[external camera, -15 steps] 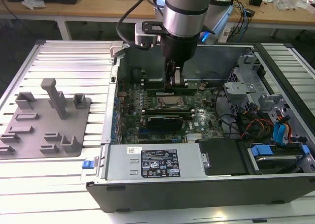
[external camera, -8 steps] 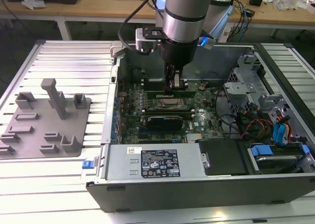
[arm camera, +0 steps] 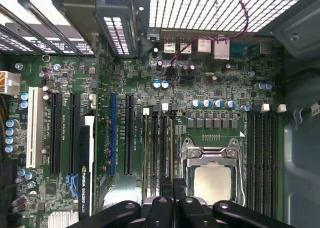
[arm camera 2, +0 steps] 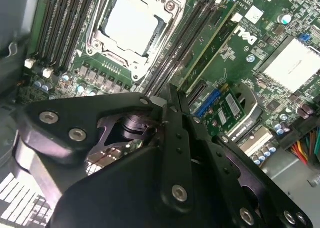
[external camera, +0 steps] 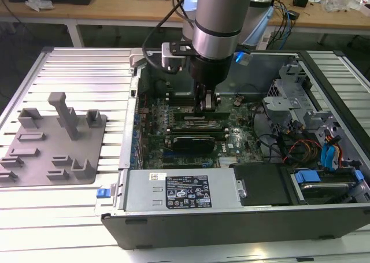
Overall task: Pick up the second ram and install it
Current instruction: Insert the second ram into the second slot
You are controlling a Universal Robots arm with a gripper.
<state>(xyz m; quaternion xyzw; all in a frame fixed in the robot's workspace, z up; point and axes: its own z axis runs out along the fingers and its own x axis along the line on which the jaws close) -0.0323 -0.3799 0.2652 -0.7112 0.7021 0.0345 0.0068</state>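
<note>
Ribbed aluminium counter point(external camera: 75, 72) carries an open computer case point(external camera: 231, 225) lying on its side. A grey moulded tray point(external camera: 87, 146) sits close beside it, toward the exterior view's left. The arm point(external camera: 222, 20) reaches down into the case, and its hand point(external camera: 206, 104) is low over the motherboard point(external camera: 234, 130), among the memory slots.

In the first wrist view the two black fingers point(arm camera: 166, 192) are drawn to a thin gap and closed on the second ram point(arm camera: 169, 148). The stick is held on edge at the bank just beside the processor socket point(arm camera: 212, 180). It runs straight out from between the fingertips along that bank, and its other part is hidden under the hand. Whether it is in a slot yet, or pressed fully home, cannot be told. The silver-topped processor point(arm camera: 212, 184) sits in the socket, close beside the fingertips.

In the second wrist view a green memory stick point(arm camera 2: 210, 42) stands on edge at the same bank. Its near end is just beside the fingertips. From that view I cannot tell whether it is the gripped stick or a neighbour.
</note>
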